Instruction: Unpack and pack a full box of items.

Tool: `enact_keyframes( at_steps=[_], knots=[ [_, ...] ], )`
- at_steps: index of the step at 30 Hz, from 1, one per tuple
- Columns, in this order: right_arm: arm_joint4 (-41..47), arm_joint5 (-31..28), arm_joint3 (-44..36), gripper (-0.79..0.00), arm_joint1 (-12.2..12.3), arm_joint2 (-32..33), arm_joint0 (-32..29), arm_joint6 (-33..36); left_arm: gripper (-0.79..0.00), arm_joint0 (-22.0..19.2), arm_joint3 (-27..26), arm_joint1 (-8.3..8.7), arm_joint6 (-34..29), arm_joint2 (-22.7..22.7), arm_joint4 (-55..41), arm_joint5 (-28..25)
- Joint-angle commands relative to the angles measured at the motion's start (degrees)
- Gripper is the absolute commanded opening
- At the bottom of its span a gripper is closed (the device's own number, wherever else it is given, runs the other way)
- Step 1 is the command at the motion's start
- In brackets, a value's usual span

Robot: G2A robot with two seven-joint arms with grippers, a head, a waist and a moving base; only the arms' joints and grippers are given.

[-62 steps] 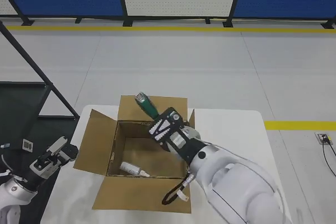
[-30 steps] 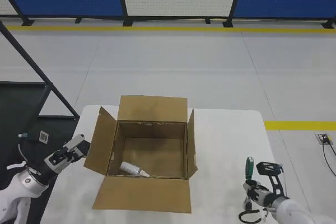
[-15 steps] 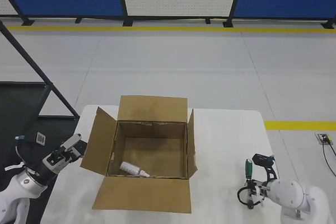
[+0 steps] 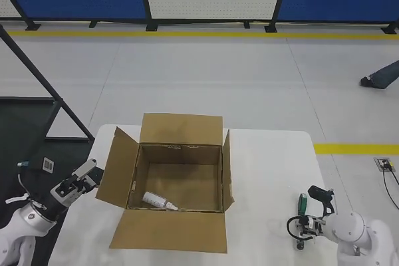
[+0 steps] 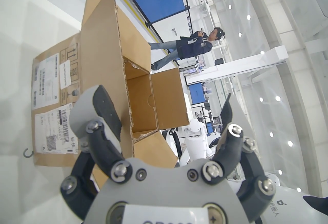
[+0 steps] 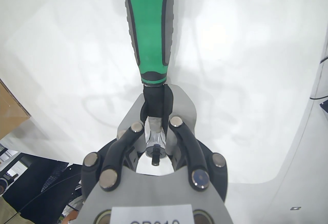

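Unpack step: right gripper (image 6: 155, 107) clamped on shaft of green-handled tool (image 6: 150, 22), low over table (image 4: 266, 173) well right of box (image 4: 181, 130) (handle seems down). Next: release, then reach for white bottle (image 4: 158, 199) on box floor, front-left. Left gripper (image 5: 164, 104) wide open, empty, just left of box.

One cardboard box (image 4: 181, 128) sits on one table (image 4: 266, 166), with one white bottle (image 4: 158, 199) inside the box. One green-handled tool (image 6: 148, 30) is well to the right of the box. There are two grippers: the left gripper (image 5: 166, 107) near the box's left flap, and the right gripper (image 6: 156, 104) well to the box's right, at the tool.
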Motion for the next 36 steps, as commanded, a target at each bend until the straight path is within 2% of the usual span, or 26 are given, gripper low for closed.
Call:
enact_keyframes(
  at_steps=[1,2,3,4,7,13,15,18,23,26,32,36],
  knots=[
    [0.2,0.3,0.0,-0.425,0.1,0.0,-0.1,-0.4,0.0,0.2,-0.1,0.01,0.1,-0.1,-0.1,0.0],
    [0.2,0.4,-0.2,-0.409,0.2,0.1,-0.2,-0.6,0.0,0.2,-0.2,0.02,0.1,-0.1,0.0,-0.1],
    [0.3,0.6,-0.5,-0.305,0.3,0.1,-0.4,-0.9,0.0,0.3,-0.3,0.02,0.2,-0.2,-0.1,-0.1],
    [0.3,0.9,-0.9,-0.148,0.4,0.1,-0.6,-1.0,0.0,0.4,-0.3,0.03,0.2,-0.2,-0.1,-0.1],
    [0.3,1.6,-2.3,-0.065,0.6,0.0,-1.3,-1.1,0.0,0.5,-0.4,0.06,0.1,-0.4,-0.2,-0.3],
    [-0.8,4.2,-8.9,-0.049,0.9,-0.8,-3.2,-2.9,0.0,0.7,-0.5,0.13,0.2,-1.0,-0.7,-0.4],
    [-1.4,4.4,-14.3,-0.046,0.9,-1.8,-4.3,-4.3,0.0,0.6,-0.3,0.15,0.2,-1.3,-0.9,-0.5],
    [-5.4,2.9,-24.2,0.0,1.0,-4.8,-6.0,-5.5,0.0,0.4,0.4,0.18,0.7,-1.8,-1.3,-0.6],
    [-14.6,0.7,-39.0,0.0,1.2,-14.0,-4.3,-3.8,0.0,-0.2,2.5,0.19,2.4,-3.2,-3.0,-0.5],
    [-19.4,-3.1,-42.4,0.0,1.2,-21.2,0.2,-3.5,0.0,-0.4,4.0,0.2,3.4,-4.6,-4.3,-0.5],
    [-28.1,-7.5,-42.4,0.0,-0.1,-40.0,16.0,-0.2,0.0,-0.3,6.6,0.2,4.5,-7.1,-7.0,-1.0],
    [-28.8,-9.1,-37.1,0.0,-2.3,-51.3,27.6,1.8,0.0,0.6,7.7,0.13,4.5,-8.8,-9.2,-2.1]
  ],
)
